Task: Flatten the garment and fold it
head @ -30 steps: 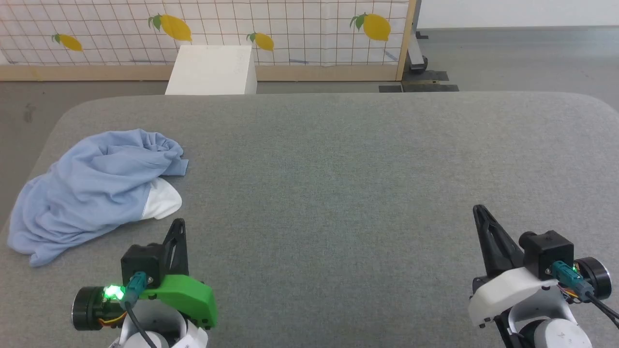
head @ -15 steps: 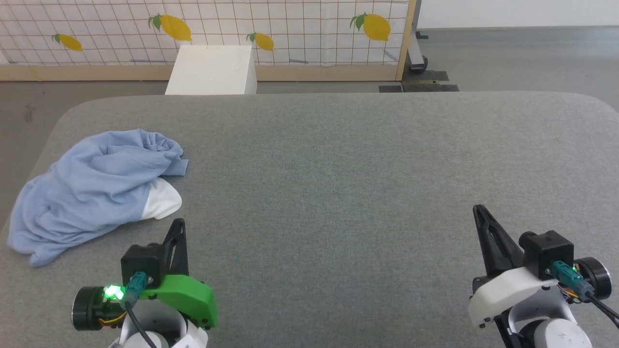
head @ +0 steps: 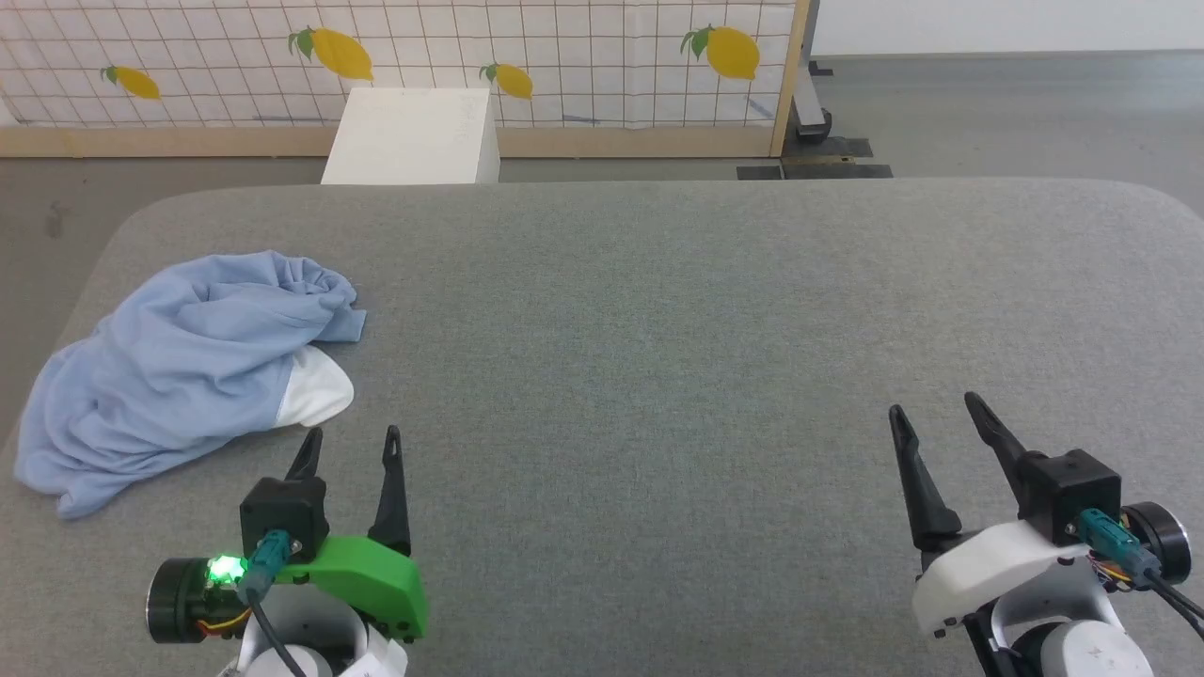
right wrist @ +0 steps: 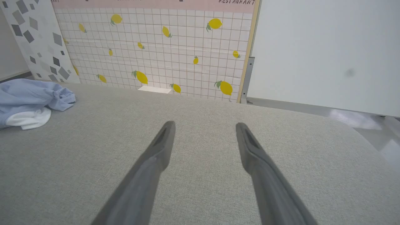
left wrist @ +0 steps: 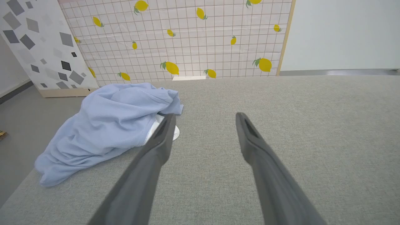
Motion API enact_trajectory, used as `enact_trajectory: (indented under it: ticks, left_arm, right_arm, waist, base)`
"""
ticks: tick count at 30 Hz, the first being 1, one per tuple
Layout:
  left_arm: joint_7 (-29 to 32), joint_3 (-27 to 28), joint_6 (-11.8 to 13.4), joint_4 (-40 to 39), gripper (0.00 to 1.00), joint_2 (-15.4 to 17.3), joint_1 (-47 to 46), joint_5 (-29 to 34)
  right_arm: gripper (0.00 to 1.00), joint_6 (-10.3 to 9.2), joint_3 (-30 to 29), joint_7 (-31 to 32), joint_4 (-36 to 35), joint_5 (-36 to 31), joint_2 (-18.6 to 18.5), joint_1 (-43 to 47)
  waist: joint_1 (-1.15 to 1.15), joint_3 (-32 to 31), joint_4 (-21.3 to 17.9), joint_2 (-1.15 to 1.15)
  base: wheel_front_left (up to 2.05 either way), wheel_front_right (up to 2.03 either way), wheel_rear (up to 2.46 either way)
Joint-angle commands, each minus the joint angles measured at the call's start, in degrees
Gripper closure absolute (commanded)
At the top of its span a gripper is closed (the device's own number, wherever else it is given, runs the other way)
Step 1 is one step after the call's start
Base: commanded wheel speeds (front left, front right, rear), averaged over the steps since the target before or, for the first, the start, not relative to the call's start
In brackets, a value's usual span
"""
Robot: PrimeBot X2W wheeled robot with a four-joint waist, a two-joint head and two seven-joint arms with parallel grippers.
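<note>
On the grey worktop (head: 658,301), the open, empty left tool (head: 354,434) sits just beside the near right edge of the crumpled garment (head: 179,367); the right tool (head: 933,406), also open and empty, is well apart from it.

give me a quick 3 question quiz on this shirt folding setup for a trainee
1. True or false: the shirt lies spread flat on the grey table.
2. Which is nearer the shirt? A) left pincer B) right pincer
3. Fill in: both pincers are ____, holding nothing.
Key: 1 false, it is bunched in a heap; 2 A; 3 open.
</note>
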Motion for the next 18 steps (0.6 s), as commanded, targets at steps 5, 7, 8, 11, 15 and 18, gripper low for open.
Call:
enact_trajectory:
  ticks: [5, 7, 8, 11, 15, 18]
  left_arm:
    - [-1.14, -0.38, 0.21, 0.71, 0.0, -0.02, 0.36, -0.62]
    - [-1.37, -0.48, 0.24, 0.9, 0.0, -0.02, 0.39, -0.73]
    - [-1.51, -0.54, 0.26, 1.01, 0.0, -0.01, 0.41, -0.79]
    - [-1.85, -0.69, 0.32, 1.26, 0.0, -0.01, 0.44, -0.96]
    - [-2.32, -0.86, 0.41, 1.51, 0.0, -0.02, 0.5, -1.2]
    - [-2.69, -0.97, 0.5, 1.67, 0.0, -0.02, 0.59, -1.38]
  right_arm:
    - [0.0, -0.01, -0.48, -1.16, 0.45, 1.18, 0.0, 0.9]
    - [0.0, -0.01, -0.64, -1.39, 0.54, 1.43, 0.0, 1.03]
    - [0.0, -0.01, -0.74, -1.53, 0.58, 1.55, 0.0, 1.11]
    - [0.0, -0.01, -0.98, -1.87, 0.72, 1.85, 0.0, 1.31]
    - [0.0, -0.02, -1.25, -2.34, 0.82, 2.23, 0.0, 1.53]
    - [0.0, -0.02, -1.45, -2.71, 0.92, 2.56, 0.0, 1.71]
  waist:
    - [0.0, 0.01, 0.0, 0.0]
    - [0.0, 0.01, 0.0, 0.0]
    - [0.0, 0.01, 0.01, 0.0]
    - [0.0, 0.02, 0.02, 0.0]
    - [0.0, 0.02, 0.04, 0.0]
    - [0.0, 0.01, 0.04, 0.0]
  base:
    - [0.0, 0.0, 0.0]
    - [0.0, 0.0, 0.0]
    - [0.0, 0.0, 0.0]
    - [0.0, 0.0, 0.0]
    - [0.0, 0.0, 0.0]
    - [0.0, 0.0, 0.0]
